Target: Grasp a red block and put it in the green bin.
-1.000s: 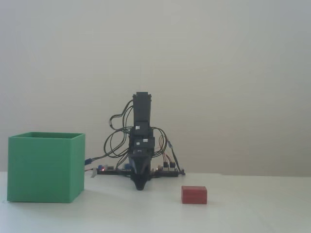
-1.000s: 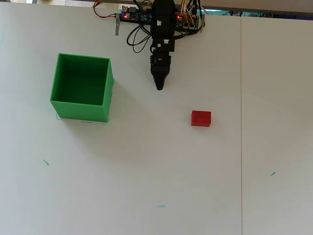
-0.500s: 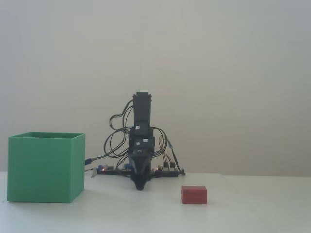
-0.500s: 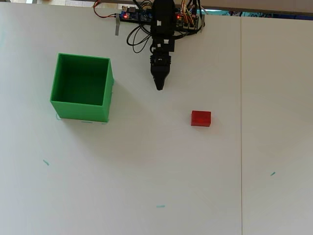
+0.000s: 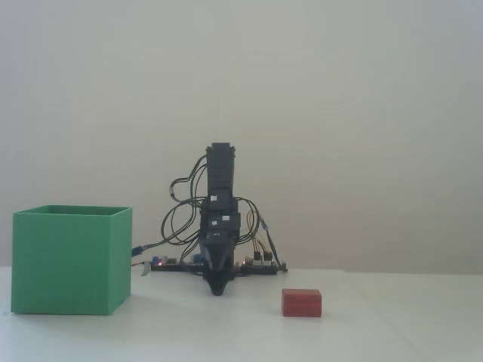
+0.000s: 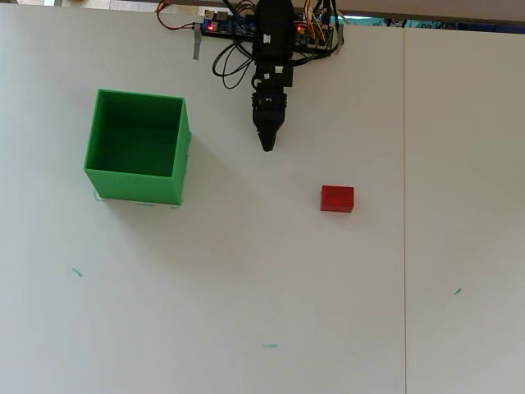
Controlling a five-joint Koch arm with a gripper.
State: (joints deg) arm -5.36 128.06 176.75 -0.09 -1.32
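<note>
**noob_builder:** What's your claw doing here? Walk me through the cams.

**me:** Fixed view first: my claw [image 5: 217, 289] points down near the table [image 5: 392, 332], folded right in front of my base. I see a single dark tip, so I honestly can't tell if the jaws are apart or pressed together. Nothing is in them though. The block [image 5: 302, 302] sits on the table to the right of me in this view, and the bin [image 5: 72, 260] stands well off to the left.

**noob_builder:** And from the top?

**me:** Overhead: claw [image 6: 267, 146] tapers to one point, same problem, can't tell. Block [image 6: 337, 198] lies down and right of the tip, clearly apart from it. Bin [image 6: 138, 148] is on the left, open and empty.

**noob_builder:** So what could bite you?

**me:** My guess: if the jaws aren't spread enough when I drop on the block, I'll shove it away. Also the bin walls are tall, so carrying too low could clip the rim and knock the block loose.
</note>
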